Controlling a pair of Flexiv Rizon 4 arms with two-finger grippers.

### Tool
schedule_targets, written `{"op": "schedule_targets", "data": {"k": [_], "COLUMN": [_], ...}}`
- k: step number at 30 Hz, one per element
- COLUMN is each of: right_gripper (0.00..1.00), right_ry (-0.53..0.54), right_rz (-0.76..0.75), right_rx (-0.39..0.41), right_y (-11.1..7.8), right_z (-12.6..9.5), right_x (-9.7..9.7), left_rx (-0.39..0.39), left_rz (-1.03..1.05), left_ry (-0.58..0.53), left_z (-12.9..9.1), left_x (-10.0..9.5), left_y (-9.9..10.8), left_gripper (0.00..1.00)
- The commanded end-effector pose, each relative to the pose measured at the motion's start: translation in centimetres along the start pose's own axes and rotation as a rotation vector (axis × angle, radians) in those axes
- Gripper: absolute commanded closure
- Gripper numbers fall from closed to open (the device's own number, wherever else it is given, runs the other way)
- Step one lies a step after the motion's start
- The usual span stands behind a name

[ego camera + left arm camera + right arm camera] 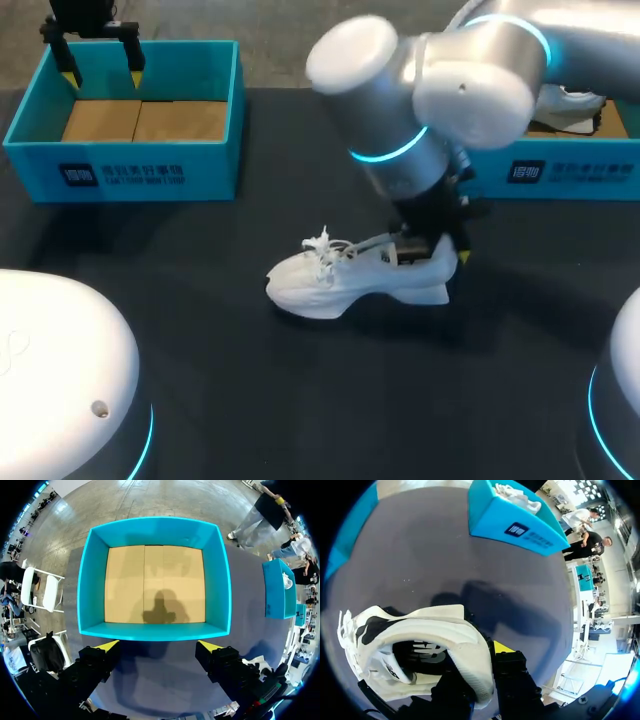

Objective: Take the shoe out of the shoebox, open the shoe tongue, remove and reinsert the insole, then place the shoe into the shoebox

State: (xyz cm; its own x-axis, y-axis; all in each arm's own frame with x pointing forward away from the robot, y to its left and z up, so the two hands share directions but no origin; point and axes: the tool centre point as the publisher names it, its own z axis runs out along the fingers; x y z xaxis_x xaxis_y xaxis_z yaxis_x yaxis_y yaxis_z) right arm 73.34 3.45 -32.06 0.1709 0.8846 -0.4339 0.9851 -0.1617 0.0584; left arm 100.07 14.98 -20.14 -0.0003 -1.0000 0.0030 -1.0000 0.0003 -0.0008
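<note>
White shoe (350, 275) (420, 635) is held just over the dark table (200, 350), toe towards the left arm's side, outside both boxes. The right gripper (435, 250) (480, 660) is clenched on its heel: the heel wall sits between the fingers, with one yellow tip showing against its outside. The left gripper (100, 65) (159, 645) hangs released, fingers wide apart, above the near wall of the left box (130, 160) (155, 530), whose brown floor is bare. The right box (560, 170) (510, 520), at the table's far right, holds a second shoe (570, 105) (515, 492).
</note>
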Motion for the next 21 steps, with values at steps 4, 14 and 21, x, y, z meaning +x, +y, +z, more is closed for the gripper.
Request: {"op": "schedule_targets", "data": {"k": [4,14,21], "right_gripper": [1.0,1.0,1.0], "right_ry": [0.014,0.06,0.081], "right_rz": [0.003,0.013,0.007], "right_rx": [0.022,0.011,-0.006], "right_y": [0.3,0.4,0.4], "right_z": [2.7,4.6,5.3], "right_x": [1.8,2.1,2.1], "left_rx": [-0.001,-0.001,-0.001], "left_rz": [0.0,0.0,0.0], "left_ry": [-0.001,-0.001,-0.001], "left_z": [-0.1,-0.1,-0.1], "left_x": [0.0,0.0,0.0], "left_y": [0.0,0.0,0.0], "left_gripper": [0.0,0.0,0.0]}}
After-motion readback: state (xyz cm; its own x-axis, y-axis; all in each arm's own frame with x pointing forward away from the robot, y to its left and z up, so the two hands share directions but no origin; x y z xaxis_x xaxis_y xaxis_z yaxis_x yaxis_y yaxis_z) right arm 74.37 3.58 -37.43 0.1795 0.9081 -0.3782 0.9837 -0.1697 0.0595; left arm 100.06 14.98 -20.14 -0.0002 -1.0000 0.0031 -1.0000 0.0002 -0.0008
